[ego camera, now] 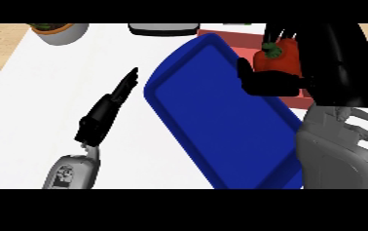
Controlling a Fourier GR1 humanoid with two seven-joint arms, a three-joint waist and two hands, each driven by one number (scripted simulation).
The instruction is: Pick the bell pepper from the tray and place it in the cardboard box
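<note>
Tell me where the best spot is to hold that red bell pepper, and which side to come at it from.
Around its broad red body, below the green stem, probably. The bell pepper sits stem-up in the right hand, whose fingers wrap it from the side and below, above the red box. The round sides give opposing faces; the stem is thin and a poorer hold. The left hand rests open.

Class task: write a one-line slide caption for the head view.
Right hand holds bell pepper above cardboard box, beside blue tray.

One head view looks steeply down (close) at the counter.
</note>
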